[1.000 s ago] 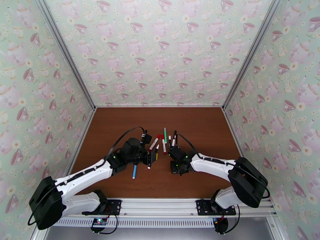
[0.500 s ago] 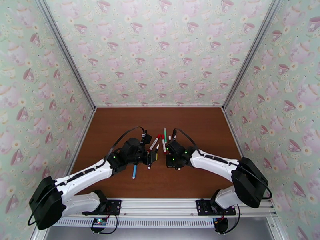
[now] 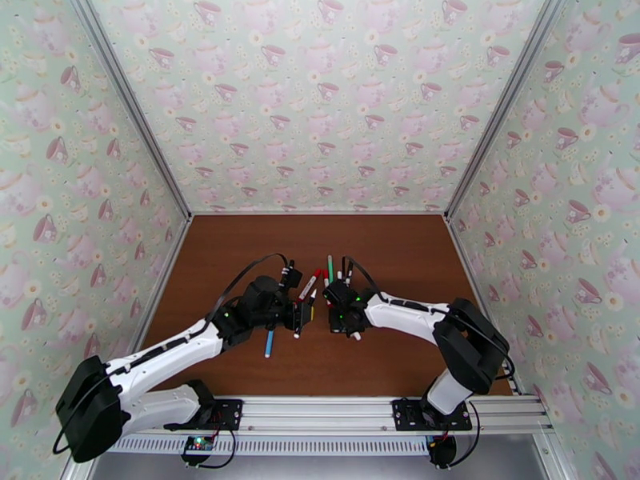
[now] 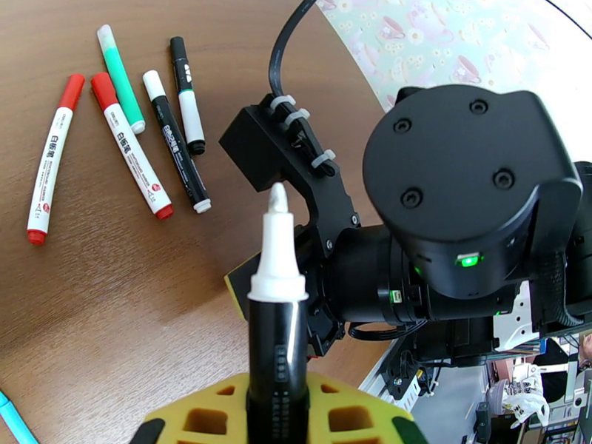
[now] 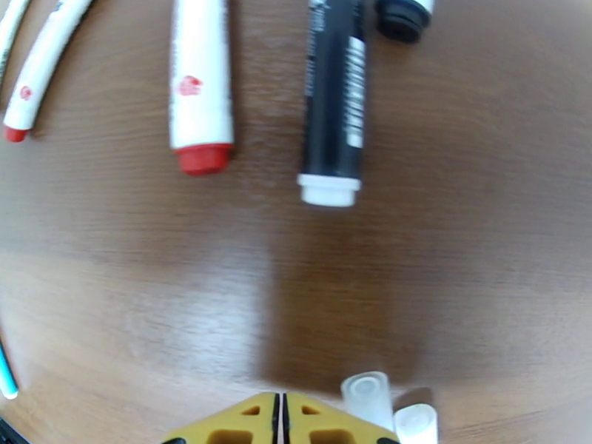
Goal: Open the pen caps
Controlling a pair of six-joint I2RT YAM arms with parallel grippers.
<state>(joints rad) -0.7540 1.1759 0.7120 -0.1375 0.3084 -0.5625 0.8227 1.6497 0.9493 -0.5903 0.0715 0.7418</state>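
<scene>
My left gripper (image 4: 277,412) is shut on a black pen (image 4: 277,342) whose bare white tip points up at the right arm's wrist (image 4: 444,209). From above, the left gripper (image 3: 304,314) and right gripper (image 3: 346,318) stand close together, just in front of the row of pens (image 3: 330,274). My right gripper (image 5: 280,419) is shut with nothing between its yellow fingers, low over the table. Two white pen caps (image 5: 368,397) lie loose just right of its fingers. Capped pens lie beyond: two white ones with red caps (image 4: 52,157), a green one (image 4: 122,75) and black ones (image 5: 333,98).
A blue pen (image 3: 269,343) lies on the brown table (image 3: 400,346) under the left forearm, nearer the front edge. Patterned walls close in the table on three sides. Bare wood stretches to the back and to both sides of the pens.
The right arm has swung left and slightly back, bringing its gripper closer to the left gripper. The left arm and its pen have stayed put.
</scene>
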